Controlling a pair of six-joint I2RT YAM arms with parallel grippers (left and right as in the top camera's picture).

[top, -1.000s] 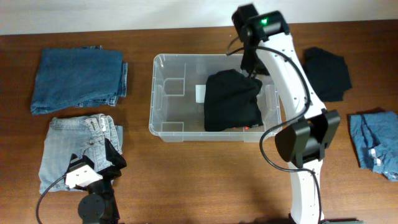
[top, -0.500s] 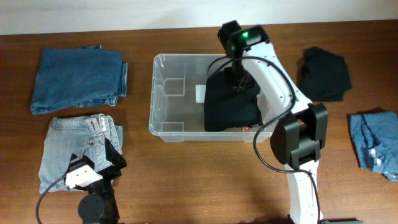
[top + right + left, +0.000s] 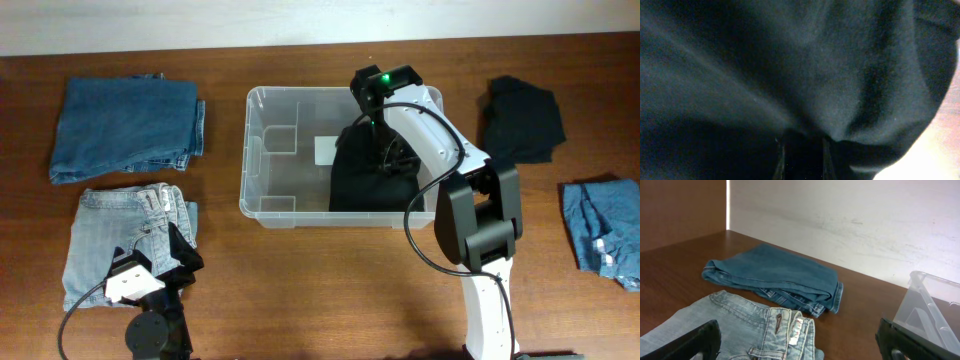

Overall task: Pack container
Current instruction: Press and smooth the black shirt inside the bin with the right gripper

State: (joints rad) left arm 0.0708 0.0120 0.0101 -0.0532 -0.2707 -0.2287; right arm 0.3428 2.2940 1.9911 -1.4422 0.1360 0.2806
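— Container (image 3: 262, 150)?
— Table (image 3: 320, 290) centre; black garment (image 3: 365, 185) in its right half. Right gripper (image 3: 386, 152) buried in cloth; finger state cannot be told.
— Left gripper (image 3: 801, 347)?
— Fingers wide apart, tips cut off.

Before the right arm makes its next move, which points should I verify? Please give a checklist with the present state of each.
1. The black garment is inside the container: ok, in one half.
2. Hold of the right gripper on it: cannot tell; black cloth fills the wrist view.
3. Room for another piece: ok, the other half is bare.
4. The left gripper is open, holding nothing: ok.
5. Everything packed: not ok; light jeans, dark blue jeans, a second black garment and a blue denim piece lie on the table.
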